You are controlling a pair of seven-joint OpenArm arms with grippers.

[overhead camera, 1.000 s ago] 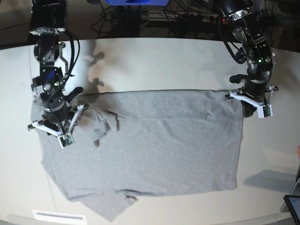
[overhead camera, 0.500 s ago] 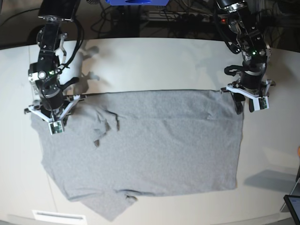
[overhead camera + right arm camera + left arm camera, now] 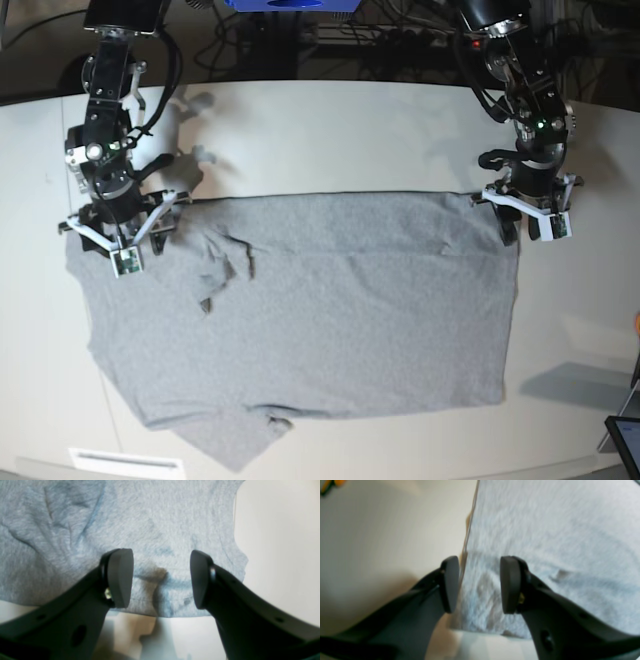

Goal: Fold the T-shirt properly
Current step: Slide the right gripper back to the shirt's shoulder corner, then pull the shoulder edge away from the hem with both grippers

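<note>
The heather-grey T-shirt (image 3: pixel 330 300) lies spread on the pale table (image 3: pixel 330 130), plain side up, with a straight far edge and a crumpled fold (image 3: pixel 225 262) near its left end. My left gripper (image 3: pixel 527 222) hovers open over the shirt's far right corner. In the left wrist view the left gripper (image 3: pixel 480 585) straddles the shirt's edge (image 3: pixel 467 537), holding nothing. My right gripper (image 3: pixel 118 238) stands open over the far left corner. In the right wrist view the right gripper (image 3: pixel 160 578) has grey cloth (image 3: pixel 155 525) lying flat beneath its separated pads.
A sleeve (image 3: pixel 235 440) pokes out toward the table's front edge. A white label (image 3: pixel 125 462) sits at the front left, a dark tablet corner (image 3: pixel 625 440) at the front right. Cables (image 3: pixel 400 40) run behind the table.
Both grippers have opened over the shirt's far edge. Both arms have drawn back a little toward the far side, and the cloth still lies flat.
</note>
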